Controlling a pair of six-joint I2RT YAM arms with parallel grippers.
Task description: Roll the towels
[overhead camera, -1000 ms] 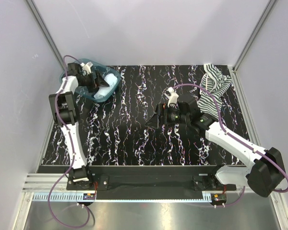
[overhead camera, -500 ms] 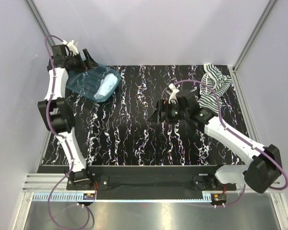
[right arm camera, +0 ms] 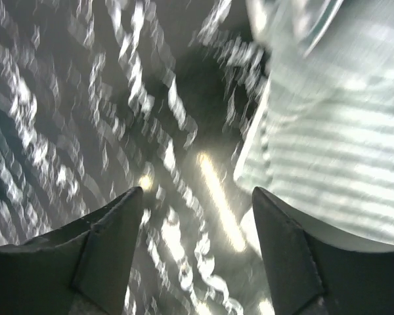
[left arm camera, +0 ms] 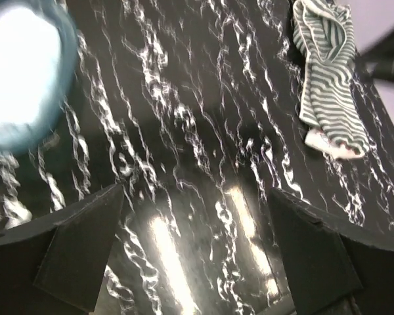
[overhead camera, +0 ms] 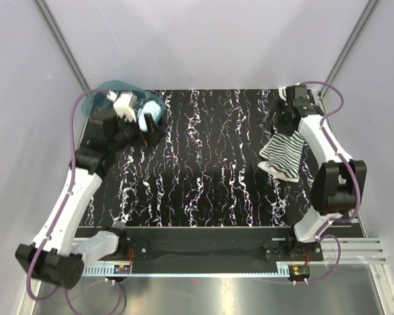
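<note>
The dark green-and-white striped towel (overhead camera: 282, 156) lies partly spread at the right of the black marbled table (overhead camera: 203, 170); it also shows in the left wrist view (left arm camera: 329, 85) and, blurred, in the right wrist view (right arm camera: 335, 131). My right gripper (overhead camera: 280, 126) hovers at the towel's far end, open, with only table between its fingers (right arm camera: 197, 243). The pale blue towel (overhead camera: 146, 115) sits bundled in a teal basket (overhead camera: 108, 92) at the back left, blurred in the left wrist view (left arm camera: 23, 69). My left gripper (overhead camera: 139, 133) is beside that basket, wide open and empty (left arm camera: 197, 249).
Pale walls with metal corner posts (overhead camera: 345, 49) close in the table at the back and sides. A black rail (overhead camera: 203, 239) with both arm bases runs along the near edge. The right arm's purple cable (overhead camera: 328, 88) loops near the back right corner.
The right arm swung from the table's middle to the back right corner, and the striped towel now lies flatter and nearer. The left arm rose from the back left wall to the basket's right side.
</note>
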